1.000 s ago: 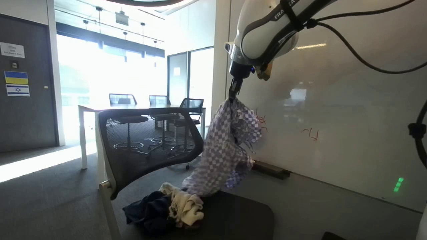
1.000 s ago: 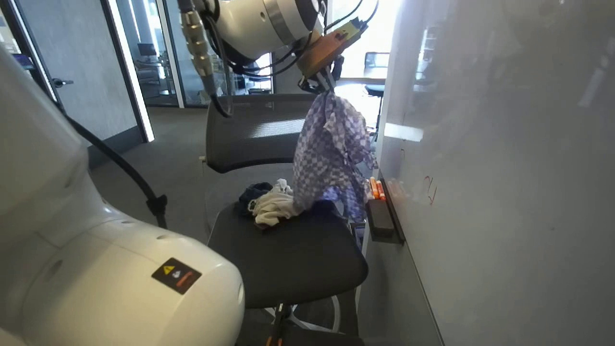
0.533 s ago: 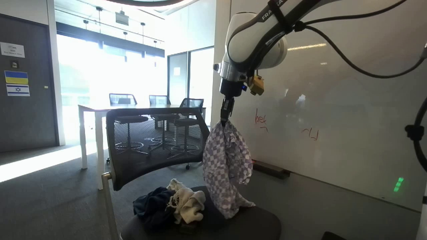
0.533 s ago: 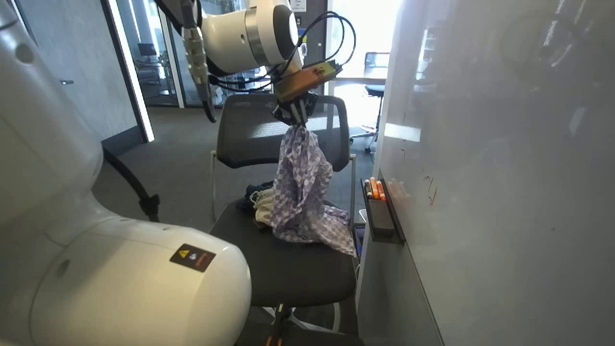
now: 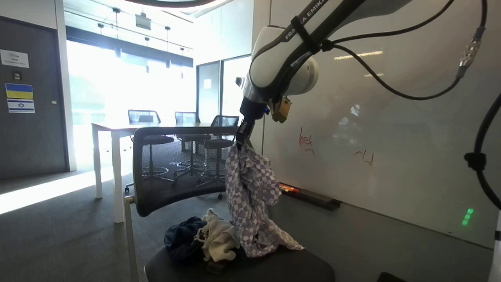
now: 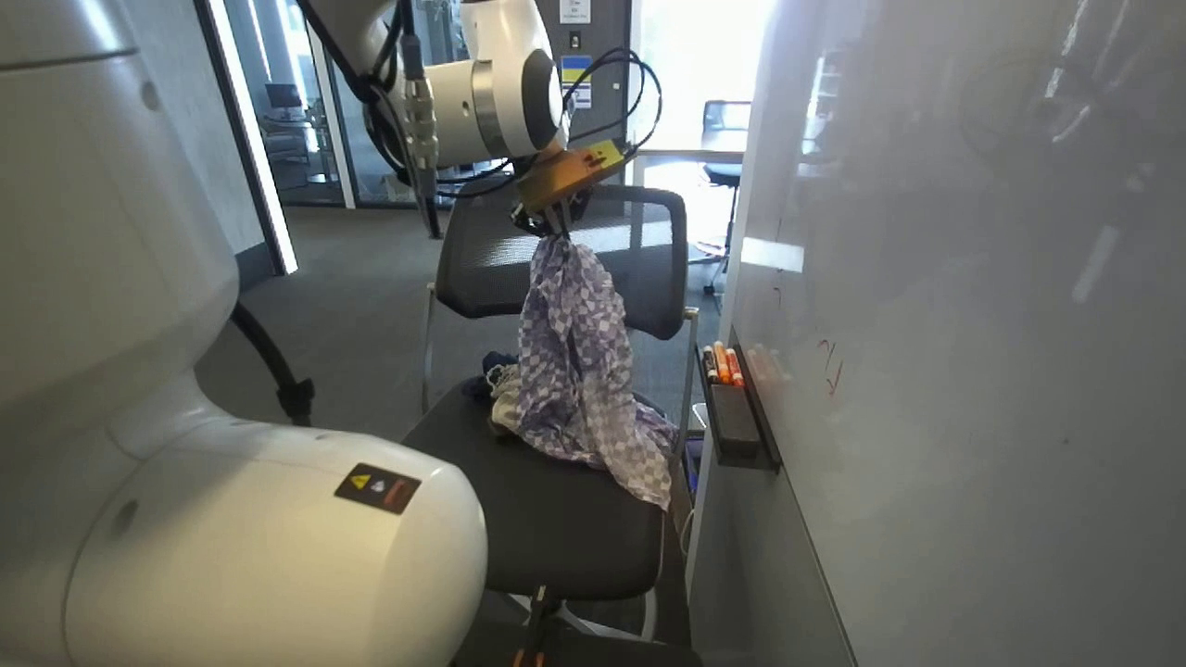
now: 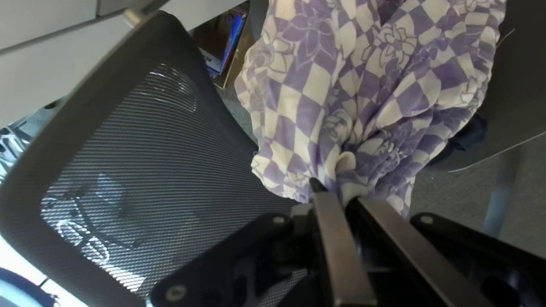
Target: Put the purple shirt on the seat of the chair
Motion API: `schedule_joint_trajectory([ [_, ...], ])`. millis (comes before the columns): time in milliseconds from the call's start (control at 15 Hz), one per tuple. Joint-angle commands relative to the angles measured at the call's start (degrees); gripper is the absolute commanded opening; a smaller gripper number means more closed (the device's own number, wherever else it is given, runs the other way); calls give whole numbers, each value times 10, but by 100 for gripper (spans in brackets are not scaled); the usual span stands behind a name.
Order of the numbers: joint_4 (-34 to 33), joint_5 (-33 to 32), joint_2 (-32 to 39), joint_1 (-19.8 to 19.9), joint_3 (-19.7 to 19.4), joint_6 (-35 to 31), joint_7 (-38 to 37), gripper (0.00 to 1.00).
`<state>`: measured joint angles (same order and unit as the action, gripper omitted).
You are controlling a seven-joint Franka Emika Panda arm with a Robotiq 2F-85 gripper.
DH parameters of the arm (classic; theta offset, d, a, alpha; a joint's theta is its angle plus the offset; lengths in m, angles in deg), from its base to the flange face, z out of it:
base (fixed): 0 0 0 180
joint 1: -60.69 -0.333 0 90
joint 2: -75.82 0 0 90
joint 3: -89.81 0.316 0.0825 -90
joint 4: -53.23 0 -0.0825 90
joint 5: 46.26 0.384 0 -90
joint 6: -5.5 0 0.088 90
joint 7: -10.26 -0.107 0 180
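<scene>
Purple-and-white checked, the shirt is pinched at its top by the hand in an exterior view, its lower part rested on the chair seat just beside a cream cloth, next to which a dark blue cloth is heaped. In an exterior view, its lower corner is spread to the seat's side edge. In the wrist view, bunched fabric is gripped by the hand; the mesh backrest is seen alongside.

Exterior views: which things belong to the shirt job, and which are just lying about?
Part of the job:
purple-and-white checkered shirt
gripper, pinching it
chair seat, the target

Just lying about:
fringed cream cloth, on the chair seat
dark blue cloth, beside it
whiteboard markers
</scene>
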<state>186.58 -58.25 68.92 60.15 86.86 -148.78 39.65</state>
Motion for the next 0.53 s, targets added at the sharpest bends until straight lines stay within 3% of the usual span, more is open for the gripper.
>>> schedule_joint_trajectory([
  [0,-34,28,82,-9,5,-15,0,6],
  [267,-69,30,169,13,8,3,9,7],
  [400,-86,79,195,31,27,22,40,36],
  [467,-96,94,202,38,35,32,38,42],
])
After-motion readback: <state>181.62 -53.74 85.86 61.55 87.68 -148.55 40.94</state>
